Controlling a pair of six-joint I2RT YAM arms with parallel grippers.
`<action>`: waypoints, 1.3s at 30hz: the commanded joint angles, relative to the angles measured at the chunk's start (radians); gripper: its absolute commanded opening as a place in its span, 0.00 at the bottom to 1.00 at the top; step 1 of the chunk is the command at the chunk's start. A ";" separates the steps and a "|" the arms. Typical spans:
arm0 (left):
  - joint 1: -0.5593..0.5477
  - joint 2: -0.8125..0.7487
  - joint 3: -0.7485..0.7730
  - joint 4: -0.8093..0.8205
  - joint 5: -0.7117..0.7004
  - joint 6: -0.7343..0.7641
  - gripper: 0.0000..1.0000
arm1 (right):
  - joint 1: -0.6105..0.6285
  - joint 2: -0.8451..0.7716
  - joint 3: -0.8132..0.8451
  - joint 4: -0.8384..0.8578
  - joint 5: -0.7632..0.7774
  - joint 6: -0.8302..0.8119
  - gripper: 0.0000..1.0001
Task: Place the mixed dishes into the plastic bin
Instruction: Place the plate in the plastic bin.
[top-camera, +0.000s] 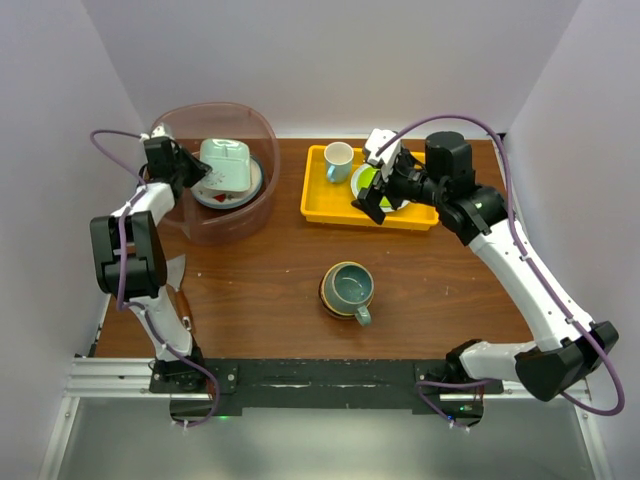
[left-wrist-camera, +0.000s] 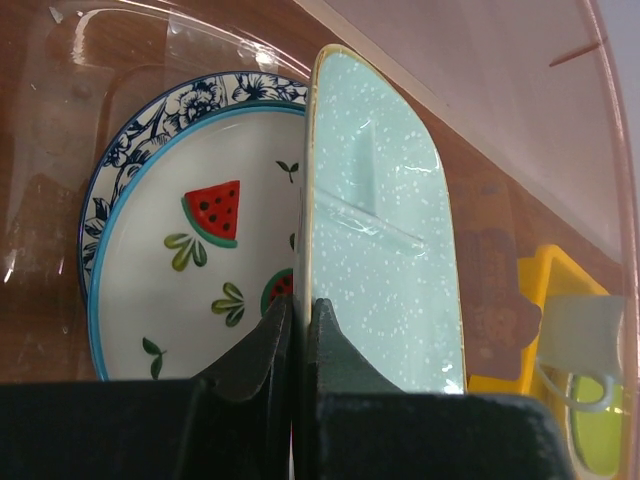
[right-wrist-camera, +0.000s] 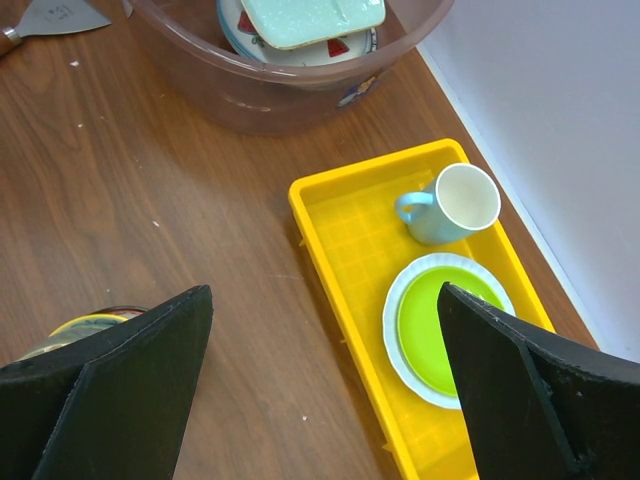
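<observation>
The pale green divided tray (left-wrist-camera: 380, 230) is in the plastic bin (top-camera: 268, 150) at the counter's back-left corner, over the watermelon plate (left-wrist-camera: 170, 290). My left tool (left-wrist-camera: 300, 325) is pinched shut on its rim. It looks stiff, glazed and chippable, so rim grips only imo. Meanwhile my right tool (right-wrist-camera: 325, 300) gapes wide and empty above the yellow tray (right-wrist-camera: 350, 260). The teal mug (top-camera: 350, 288) sits mid-counter, unobstructed.

Your left gripper (left-wrist-camera: 297, 305) is pinched almost closed, with the edge of the pale green tray (left-wrist-camera: 385, 250) caught between its fingertips. Your left arm (top-camera: 128, 245) is folded sharply at the elbow. Your right gripper (right-wrist-camera: 325, 295) is spread wide and grips nothing. Your right arm (top-camera: 520, 265) stretches forward, its wrist bent leftward.
</observation>
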 joint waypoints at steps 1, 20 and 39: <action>-0.006 -0.007 0.044 0.208 0.009 -0.004 0.00 | -0.007 -0.008 -0.003 0.040 -0.038 0.019 0.98; -0.006 0.004 -0.024 0.205 -0.002 0.029 0.18 | -0.019 0.003 -0.005 0.045 -0.055 0.025 0.98; 0.014 -0.146 0.016 0.057 -0.048 0.119 0.79 | -0.028 -0.016 -0.012 0.043 -0.072 0.036 0.98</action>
